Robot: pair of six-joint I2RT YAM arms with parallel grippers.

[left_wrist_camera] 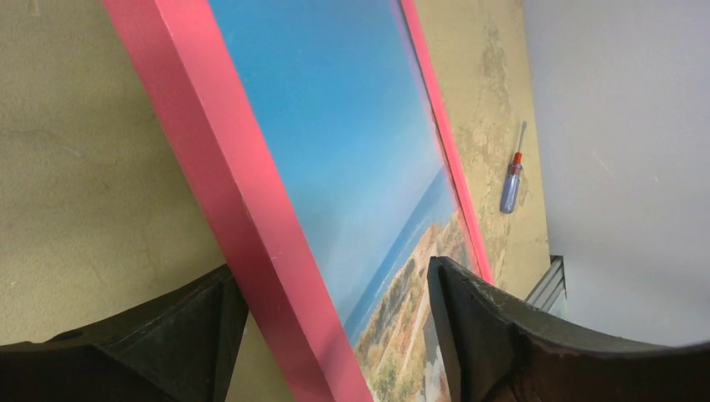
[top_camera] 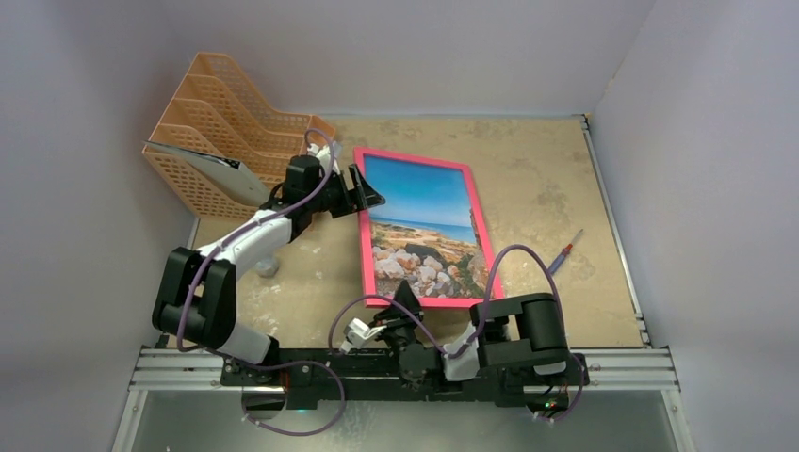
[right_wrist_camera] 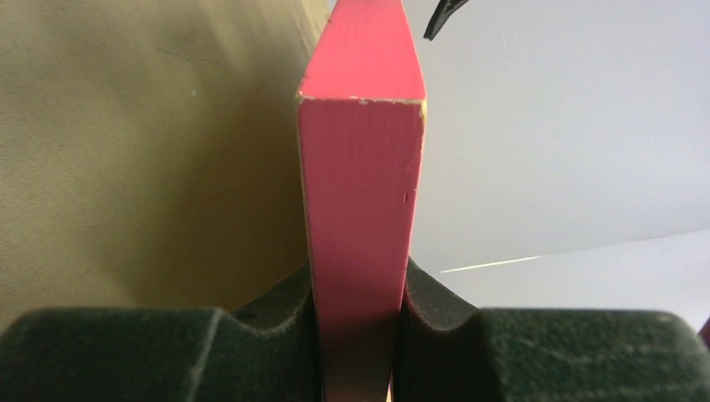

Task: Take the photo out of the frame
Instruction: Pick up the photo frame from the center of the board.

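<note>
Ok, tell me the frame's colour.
The frame is pink-red, best seen in the left wrist view.

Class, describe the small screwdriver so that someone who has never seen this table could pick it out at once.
Find the big pink-red frame in the middle of the sandy table. Just right of it, toward the right wall, the screwdriver lies alone on the surface. It is the only slim tool: bluish see-through handle, red collar, thin metal shaft.
</note>
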